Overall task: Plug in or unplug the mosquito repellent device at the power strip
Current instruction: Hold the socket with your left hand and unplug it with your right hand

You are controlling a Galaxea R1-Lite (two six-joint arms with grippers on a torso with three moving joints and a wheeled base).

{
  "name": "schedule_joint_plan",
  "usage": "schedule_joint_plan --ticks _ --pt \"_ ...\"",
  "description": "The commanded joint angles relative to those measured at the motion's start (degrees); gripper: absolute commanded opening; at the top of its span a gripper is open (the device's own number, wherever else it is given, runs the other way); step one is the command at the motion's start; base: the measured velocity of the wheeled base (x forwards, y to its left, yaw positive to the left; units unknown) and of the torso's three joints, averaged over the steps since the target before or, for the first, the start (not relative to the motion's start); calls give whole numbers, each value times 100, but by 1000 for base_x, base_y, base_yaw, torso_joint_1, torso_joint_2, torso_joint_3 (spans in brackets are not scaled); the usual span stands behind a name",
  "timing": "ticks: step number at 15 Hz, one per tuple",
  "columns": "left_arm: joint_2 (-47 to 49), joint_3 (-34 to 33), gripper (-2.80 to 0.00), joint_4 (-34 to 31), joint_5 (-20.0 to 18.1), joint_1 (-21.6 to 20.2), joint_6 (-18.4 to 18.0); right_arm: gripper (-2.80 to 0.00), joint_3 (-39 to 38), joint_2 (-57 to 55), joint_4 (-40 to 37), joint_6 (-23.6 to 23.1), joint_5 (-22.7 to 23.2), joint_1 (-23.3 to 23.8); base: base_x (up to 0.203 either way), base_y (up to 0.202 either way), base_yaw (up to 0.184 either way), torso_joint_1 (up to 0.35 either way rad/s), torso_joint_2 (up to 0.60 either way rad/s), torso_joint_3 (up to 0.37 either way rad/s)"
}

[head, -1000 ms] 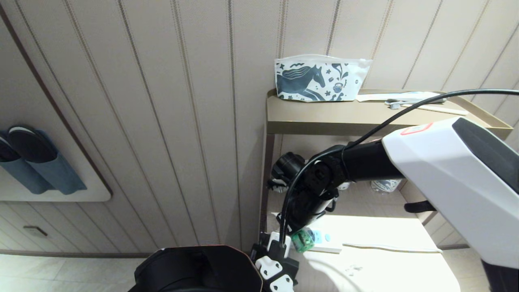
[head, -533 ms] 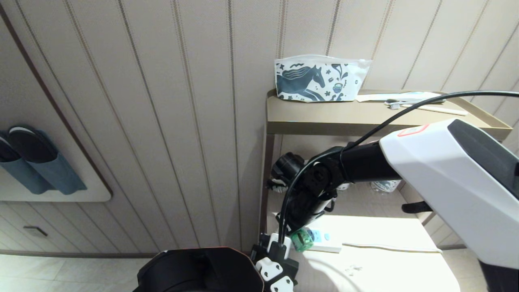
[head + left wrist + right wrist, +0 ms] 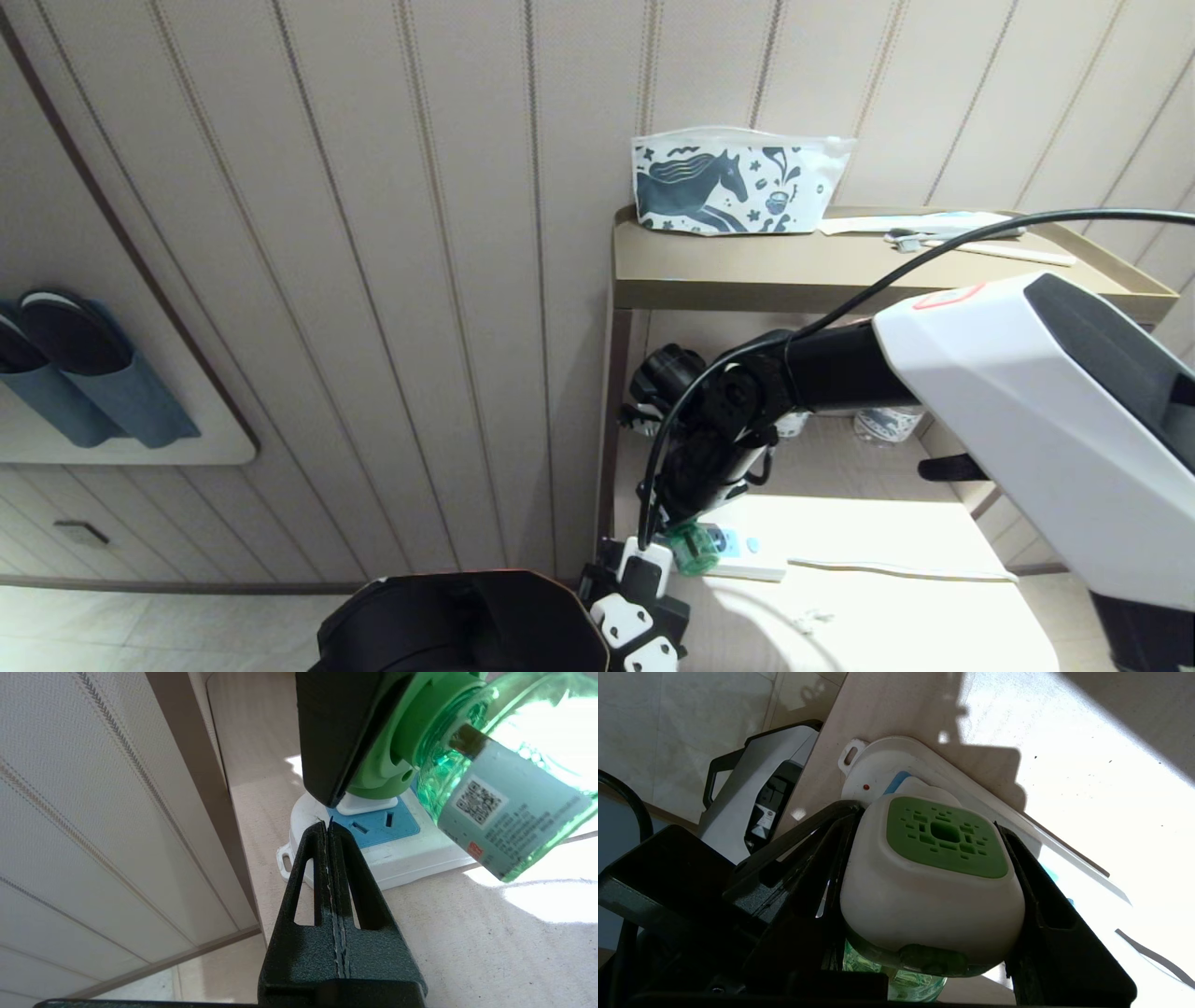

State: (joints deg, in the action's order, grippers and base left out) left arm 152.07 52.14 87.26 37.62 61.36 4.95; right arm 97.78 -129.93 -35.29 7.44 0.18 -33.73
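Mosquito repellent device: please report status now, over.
Right tool shut on mosquito repellent device, seated at end socket of power strip. Left tool shut, empty, beside the strip. Nothing in the way.

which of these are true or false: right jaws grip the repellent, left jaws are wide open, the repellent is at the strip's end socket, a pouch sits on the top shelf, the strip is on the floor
1. The right gripper grips the repellent. True: its jaws press the white head from both sides.
2. The left gripper has its jaws wide open. False: they are shut together, holding nothing.
3. The repellent is at the end socket of the strip. True.
4. A horse-print pouch sits on the top shelf. True.
5. The strip lies on the floor. False: it lies on the lower shelf surface.
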Motion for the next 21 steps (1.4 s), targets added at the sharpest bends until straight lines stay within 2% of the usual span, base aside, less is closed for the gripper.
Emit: schedule_joint_plan --ticks 1,4,21 --pt "16 -10 -280 203 26 -1 6 -280 56 -22 -39 6 -9 7 0 0 0 0 0 0" --pt "25 -11 -280 204 17 8 6 -280 506 75 -806 61 -9 -16 0 0 0 0 0 0" --pt "95 -37 -280 212 17 52 6 -280 399 415 -830 83 -18 -19 0 0 0 0 0 0"
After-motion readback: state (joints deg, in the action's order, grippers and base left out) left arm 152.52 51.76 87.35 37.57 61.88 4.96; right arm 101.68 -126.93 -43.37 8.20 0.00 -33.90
